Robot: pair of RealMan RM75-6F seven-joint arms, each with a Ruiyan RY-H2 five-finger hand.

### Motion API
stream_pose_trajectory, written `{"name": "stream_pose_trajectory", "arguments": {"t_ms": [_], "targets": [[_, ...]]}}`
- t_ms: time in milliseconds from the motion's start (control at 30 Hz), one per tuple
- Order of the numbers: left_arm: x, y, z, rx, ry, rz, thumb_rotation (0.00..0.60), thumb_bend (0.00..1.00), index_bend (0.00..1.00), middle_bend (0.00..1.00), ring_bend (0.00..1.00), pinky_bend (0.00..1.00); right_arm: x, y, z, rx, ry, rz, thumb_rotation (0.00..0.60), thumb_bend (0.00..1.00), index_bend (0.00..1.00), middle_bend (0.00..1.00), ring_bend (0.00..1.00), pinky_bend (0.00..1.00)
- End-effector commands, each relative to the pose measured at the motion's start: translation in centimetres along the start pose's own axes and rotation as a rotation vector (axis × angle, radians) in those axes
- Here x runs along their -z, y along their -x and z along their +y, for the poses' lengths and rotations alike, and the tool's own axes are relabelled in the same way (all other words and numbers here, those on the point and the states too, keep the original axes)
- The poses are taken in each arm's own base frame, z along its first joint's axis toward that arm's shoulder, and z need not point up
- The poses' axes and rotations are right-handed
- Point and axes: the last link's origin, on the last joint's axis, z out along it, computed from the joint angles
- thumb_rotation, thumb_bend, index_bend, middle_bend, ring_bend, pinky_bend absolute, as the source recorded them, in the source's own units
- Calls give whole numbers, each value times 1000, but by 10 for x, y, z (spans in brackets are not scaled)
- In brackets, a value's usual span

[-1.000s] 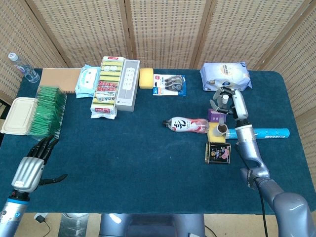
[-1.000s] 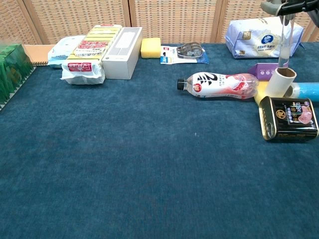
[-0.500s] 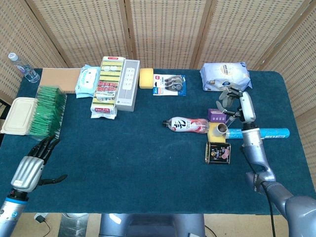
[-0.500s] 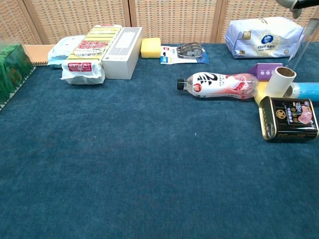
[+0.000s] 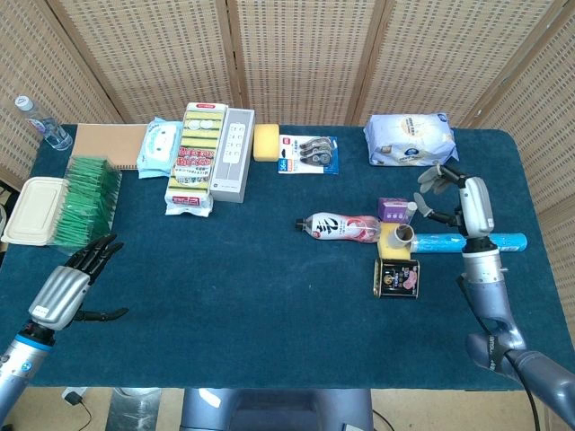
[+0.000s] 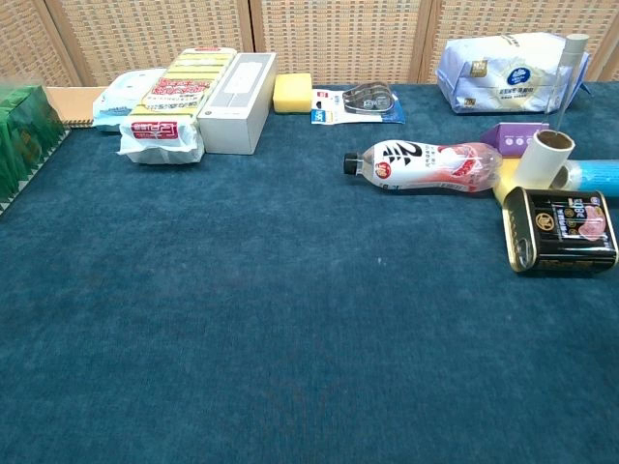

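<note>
The head view looks steeply down from high above the near edge, taking in the whole counter and the wicker screen behind. The chest view sits low and close, facing the far side. Both share the drink bottle and tin.

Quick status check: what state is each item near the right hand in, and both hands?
Pink-labelled plastic drink bottle: lying on its side, cap on.
Black rectangular tin can: lying flat, closed.
Cardboard tube roll: tilted, open end up.
Clear slim test tube: upright in the cardboard tube roll.
Right hand: fingers apart, holding nothing.
Left hand: fingers apart, empty.
</note>
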Motion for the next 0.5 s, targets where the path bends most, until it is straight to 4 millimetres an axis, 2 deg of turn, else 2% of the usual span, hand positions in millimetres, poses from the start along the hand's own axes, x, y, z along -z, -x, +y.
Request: {"name": "stream_pose_trajectory", "arguments": {"t_ms": [33, 133, 200, 333, 500], "targets": [[-9, 5, -6, 10, 17, -28, 440, 0, 0, 0, 30, 144, 26, -29, -6, 97, 31, 19, 600, 372, 448, 544, 507, 523], [-11, 7, -11, 26, 26, -41, 439, 0, 0, 0, 30, 144, 42, -39, -12, 141, 58, 18, 600, 370, 436, 520, 483, 506], [-11, 7, -16, 41, 30, -44, 439, 0, 0, 0, 30, 144, 67, -48, -14, 201, 106, -5, 600, 368, 424, 504, 466, 493], [-15, 4, -25, 63, 25, -55, 442, 0, 0, 0, 30, 144, 98, -48, -21, 250, 184, -36, 600, 369, 407, 480, 443, 471], [-21, -7, -26, 22, 85, -26, 442, 0, 0, 0, 30, 144, 136, -49, -38, 351, 218, -78, 600, 367, 369, 433, 394, 418]]}}
